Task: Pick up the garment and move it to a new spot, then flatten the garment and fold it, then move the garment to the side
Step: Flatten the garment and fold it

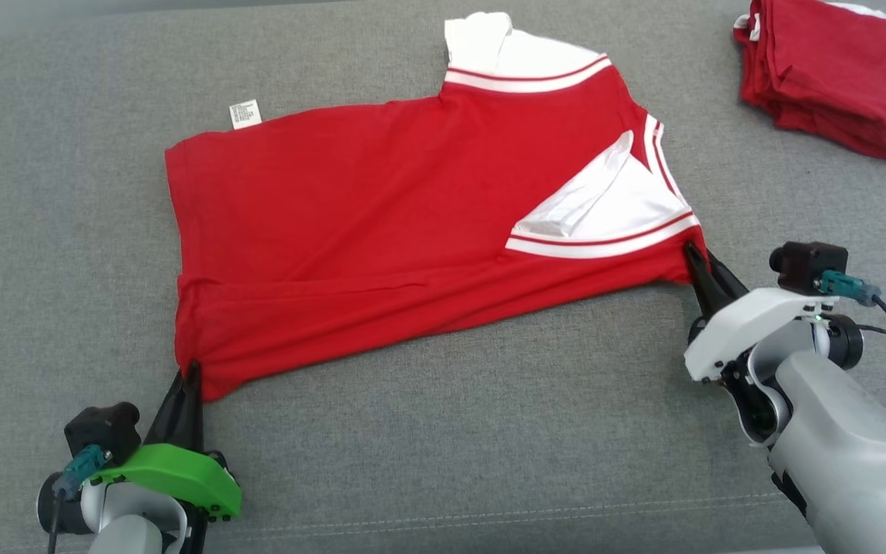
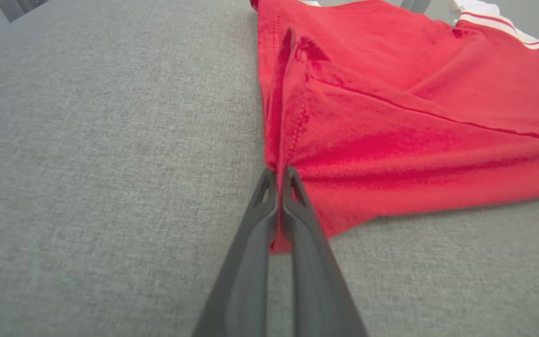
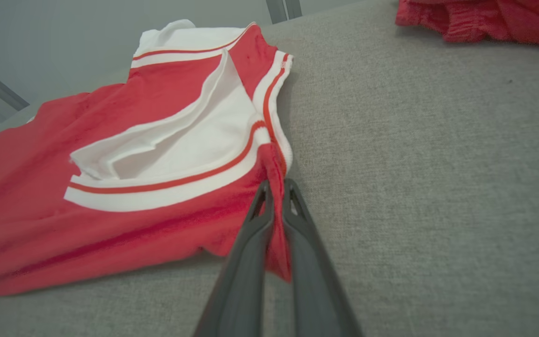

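Note:
A red garment with white collar and white-striped sleeves lies spread across the grey padded surface, its near edge folded under. My left gripper is shut on the garment's near left corner; in the left wrist view the gripper pinches the red hem. At the near right corner, beside the striped sleeve, my right gripper is shut on the cloth. The right wrist view has that gripper with a pinch of the red garment squeezed between its fingers.
A folded pile of red clothes lies at the far right, also seen as a red pile in the right wrist view. Bare grey surface runs along the near side between my arms and to the left.

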You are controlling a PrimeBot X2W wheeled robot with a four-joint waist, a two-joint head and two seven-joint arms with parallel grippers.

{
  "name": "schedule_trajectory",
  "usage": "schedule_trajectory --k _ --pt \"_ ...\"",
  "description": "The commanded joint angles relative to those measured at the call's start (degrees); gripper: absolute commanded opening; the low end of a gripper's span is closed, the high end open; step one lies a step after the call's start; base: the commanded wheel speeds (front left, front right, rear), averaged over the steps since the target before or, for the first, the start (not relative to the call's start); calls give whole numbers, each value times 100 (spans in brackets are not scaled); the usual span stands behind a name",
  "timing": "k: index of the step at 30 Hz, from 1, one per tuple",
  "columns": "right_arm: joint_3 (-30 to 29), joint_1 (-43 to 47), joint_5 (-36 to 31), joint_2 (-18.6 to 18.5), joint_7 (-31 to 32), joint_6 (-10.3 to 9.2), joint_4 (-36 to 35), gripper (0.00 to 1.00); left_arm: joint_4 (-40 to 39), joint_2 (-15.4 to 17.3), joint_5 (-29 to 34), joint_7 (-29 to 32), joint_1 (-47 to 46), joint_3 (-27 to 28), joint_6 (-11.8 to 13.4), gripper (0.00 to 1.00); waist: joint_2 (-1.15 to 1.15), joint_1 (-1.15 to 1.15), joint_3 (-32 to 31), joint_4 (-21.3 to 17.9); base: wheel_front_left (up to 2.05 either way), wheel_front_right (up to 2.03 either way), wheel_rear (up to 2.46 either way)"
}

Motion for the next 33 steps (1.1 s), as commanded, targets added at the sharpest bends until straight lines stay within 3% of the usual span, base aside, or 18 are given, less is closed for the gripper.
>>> schedule_trajectory --k 1,15,25,26,27,28,29,33 --pt "-80 254 69 -130 -6 -12 -134 0 -91 19 38 7 202 15 17 0 0 0 -207 11 0 0 0" --pt "-515 1844 151 -381 143 -13 -1203 0 -532 -79 43 7 979 231 18 0 0 0 -491 28 0 0 0" --pt "-1169 2843 -173 -102 725 -14 -2142 0 -493 -89 110 7 1094 483 19 0 0 0 -492 -51 0 0 0" --pt "-1244 2878 -242 -55 775 -14 -2202 30 -477 -97 117 7 1083 480 19 0 0 0 -487 -58 0 0 0" --pt "-1320 2915 -258 19 831 -14 -2271 84 -467 -98 133 7 1068 481 19 32 0 0 -485 -62 0 0 0" --pt "-1389 2959 -258 88 906 -12 -2326 100 -462 -102 154 7 1051 491 18 81 0 0 -487 -61 0 0 0" --pt "-1466 2979 -311 125 926 -11 -2398 100 -463 -119 186 7 1039 500 18 100 0 0 -488 -59 0 0 0" --pt "-1726 3058 -504 257 980 -9 -2728 100 -606 -190 249 7 1026 588 17 100 0 0 -498 -31 0 0 0"
